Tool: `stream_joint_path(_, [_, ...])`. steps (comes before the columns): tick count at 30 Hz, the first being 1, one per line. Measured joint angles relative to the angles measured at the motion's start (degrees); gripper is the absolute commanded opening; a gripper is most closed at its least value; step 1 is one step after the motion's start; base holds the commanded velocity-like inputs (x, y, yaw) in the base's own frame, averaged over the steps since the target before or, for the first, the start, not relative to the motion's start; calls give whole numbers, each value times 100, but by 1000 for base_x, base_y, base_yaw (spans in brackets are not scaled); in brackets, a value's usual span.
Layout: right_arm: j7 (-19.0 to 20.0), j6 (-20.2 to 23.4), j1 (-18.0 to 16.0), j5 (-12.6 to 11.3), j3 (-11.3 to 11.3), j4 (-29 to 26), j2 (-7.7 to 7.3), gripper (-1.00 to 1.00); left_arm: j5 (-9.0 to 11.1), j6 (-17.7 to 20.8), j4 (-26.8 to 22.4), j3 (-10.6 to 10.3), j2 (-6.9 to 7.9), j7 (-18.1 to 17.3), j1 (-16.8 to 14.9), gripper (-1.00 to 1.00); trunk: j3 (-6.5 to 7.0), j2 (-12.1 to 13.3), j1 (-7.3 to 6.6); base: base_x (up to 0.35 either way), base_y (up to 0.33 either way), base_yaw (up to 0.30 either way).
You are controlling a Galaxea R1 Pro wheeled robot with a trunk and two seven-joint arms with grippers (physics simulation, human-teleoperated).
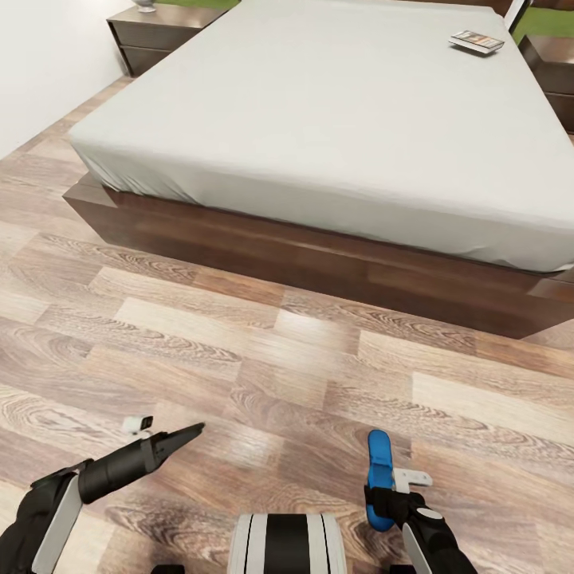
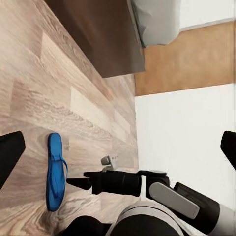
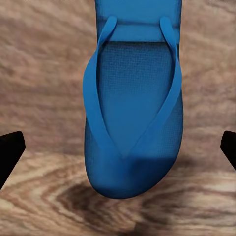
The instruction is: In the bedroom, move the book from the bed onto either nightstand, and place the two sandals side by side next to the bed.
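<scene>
Where the robot stands: on the wood floor (image 1: 239, 351), facing the foot of the bed (image 1: 319, 104).
Bed: grey mattress on a dark wooden frame, running away from the robot.
Book: flat on the mattress, near the bed's far right corner.
Book point: book (image 1: 476, 41).
Nightstands: one nightstand (image 1: 155, 32) at the bed's far left side by the white wall (image 1: 40, 64); the second nightstand (image 1: 554, 68) at its far right side, just beyond the book.
Sandal: one blue sandal (image 1: 379, 458) on the floor, well short of the bed's foot and pointing away from it, straps up; its shadow falls on the planks in the right wrist view.
Right claw: right gripper (image 1: 391, 501) hangs directly over the sandal, jaws spread wide; in the right wrist view its dark fingertips (image 3: 10, 152) sit either side of the sandal with floor showing between, touching nothing.
Left claw: left gripper (image 1: 187, 433) is low over bare floor, level with the sandal and apart from it; in the left wrist view its fingertips (image 2: 10, 157) are wide apart and hold nothing.
</scene>
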Motion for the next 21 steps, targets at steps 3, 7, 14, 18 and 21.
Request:
stream_joint_path(3, [-1,0,0,0,-9,-39,-3,100,37,61,-127,-22,-40,18,-1,100,0,0,0,0,0,0])
stream_joint_path(7, [-3,-255,0,6,-15,-70,-5,100,43,71,-153,-37,-60,27,-1,100,0,0,0,0,0,0])
stream_joint_path(14, [-27,-1399,-1,-10,-108,-30,-5,100,36,72,-160,-107,-125,36,-2,100,0,0,0,0,0,0])
stream_joint_path(18, [-24,-1504,-1,-14,-124,-8,1,100,-26,56,-157,-169,-137,123,-1,100,0,0,0,0,0,0])
stream_joint_path(21, [-21,-1526,-1,-15,-127,3,4,100,-90,51,-153,-214,-139,202,-2,100,0,0,0,0,0,0])
